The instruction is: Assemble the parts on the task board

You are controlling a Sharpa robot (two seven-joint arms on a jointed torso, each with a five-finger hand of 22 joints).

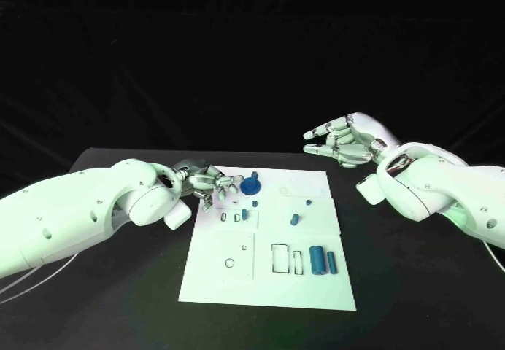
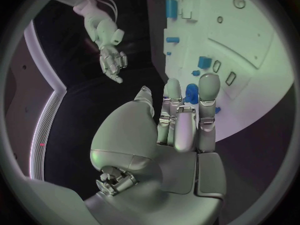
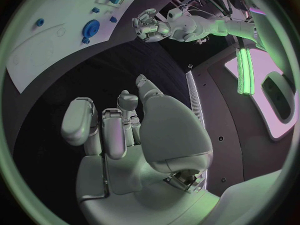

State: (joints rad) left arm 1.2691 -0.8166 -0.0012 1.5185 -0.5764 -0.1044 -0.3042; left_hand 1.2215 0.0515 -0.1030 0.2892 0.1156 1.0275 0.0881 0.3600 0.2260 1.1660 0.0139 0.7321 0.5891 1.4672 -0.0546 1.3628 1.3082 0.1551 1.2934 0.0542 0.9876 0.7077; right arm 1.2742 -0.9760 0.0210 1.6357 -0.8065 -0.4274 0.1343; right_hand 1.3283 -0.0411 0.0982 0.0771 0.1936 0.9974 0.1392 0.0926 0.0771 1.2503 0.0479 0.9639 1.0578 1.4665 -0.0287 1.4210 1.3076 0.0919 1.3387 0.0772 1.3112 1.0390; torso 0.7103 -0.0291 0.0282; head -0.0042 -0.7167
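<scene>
- Near edge of task board (image 1: 211, 281): two blue cylinders (image 1: 322, 261) lay loose by the slots, prob. awaiting pickup.
- Left hand (image 1: 209, 186) hovered over board's far-left corner, fingers curled, nothing held, near blue round part (image 1: 252, 186).
- Right hand (image 1: 342, 142) idled over worktop (image 1: 410, 292) beyond the board, spread, empty.

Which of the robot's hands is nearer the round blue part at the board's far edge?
Left. The left hand hovers right beside the round blue part; the right hand hangs off the task board, beyond its far corner.
</scene>
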